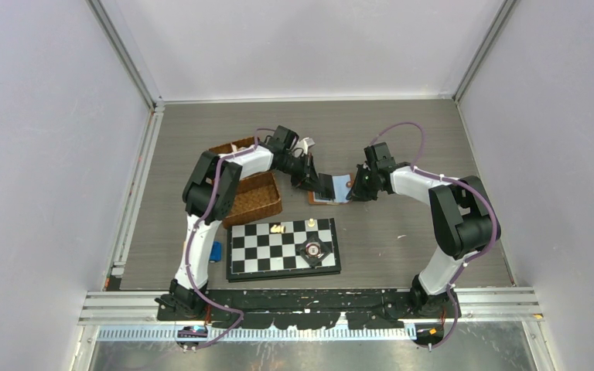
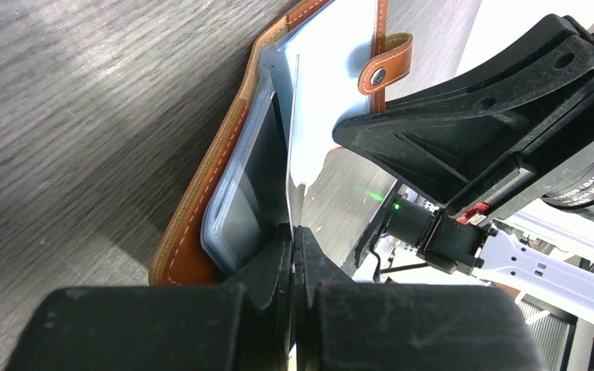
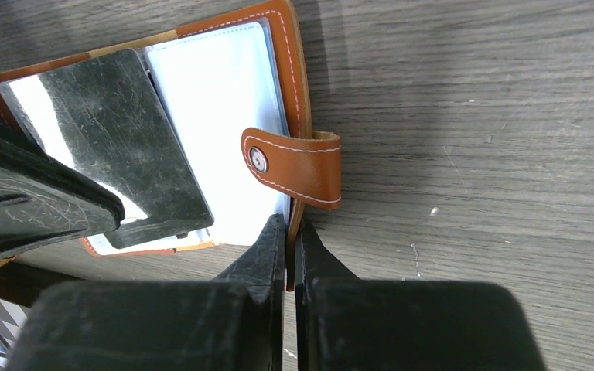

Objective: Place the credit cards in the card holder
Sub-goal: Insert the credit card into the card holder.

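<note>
Card holder (image 3: 232, 116), just the one, lies open and flat near the middle of the worktop, about midway between the left and right edges. Its tan leather cover faces down and its pale clear sleeves face up. One snap strap (image 3: 298, 166) folds over from its right-hand border, with a single metal stud showing.

One credit card (image 3: 104, 139) is in view. It is tilted over the left half of the open holder, and its lower edge sits at the sleeves. From the right wrist its face looks dark and glossy; from the left wrist it is seen almost edge-on as a thin pale line.

The left gripper (image 2: 294, 239) is clenched on the near end of that card, its two fingers pressed together with the card between them. The right gripper (image 3: 288, 239) is pinched on the holder's leather border just below the strap, with only a sliver of gap between its fingers.

One brown wicker basket (image 1: 259, 205) stands to the left of the holder, toward the left edge. One chessboard (image 1: 263, 251) lies near the front edge, with two small pale pieces (image 1: 278, 229) along its far side and one round dark thing (image 1: 312, 250) nearer its right end. One small blue object (image 1: 215, 251) lies just left of the board.
</note>
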`<action>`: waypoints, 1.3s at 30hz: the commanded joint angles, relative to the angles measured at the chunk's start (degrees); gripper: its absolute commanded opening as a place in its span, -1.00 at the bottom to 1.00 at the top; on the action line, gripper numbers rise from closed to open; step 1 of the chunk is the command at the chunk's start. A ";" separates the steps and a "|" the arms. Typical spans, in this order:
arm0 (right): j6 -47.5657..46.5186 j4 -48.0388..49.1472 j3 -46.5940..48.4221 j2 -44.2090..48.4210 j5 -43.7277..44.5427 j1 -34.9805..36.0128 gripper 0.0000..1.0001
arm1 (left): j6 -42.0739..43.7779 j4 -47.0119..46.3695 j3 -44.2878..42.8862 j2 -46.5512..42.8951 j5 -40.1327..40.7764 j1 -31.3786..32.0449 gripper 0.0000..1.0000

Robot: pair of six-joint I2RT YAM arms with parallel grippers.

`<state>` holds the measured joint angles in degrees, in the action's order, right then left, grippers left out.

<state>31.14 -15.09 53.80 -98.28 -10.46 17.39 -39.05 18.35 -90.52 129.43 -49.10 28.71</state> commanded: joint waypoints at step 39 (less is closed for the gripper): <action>-0.67 -2.13 0.74 -1.60 4.52 -0.22 -0.99 | 0.90 2.87 -0.45 3.87 0.49 -1.11 -1.00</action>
<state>31.18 -15.14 53.80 -98.30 -10.39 17.41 -40.03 18.11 -91.59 132.57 -51.03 28.27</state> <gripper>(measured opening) 0.061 0.010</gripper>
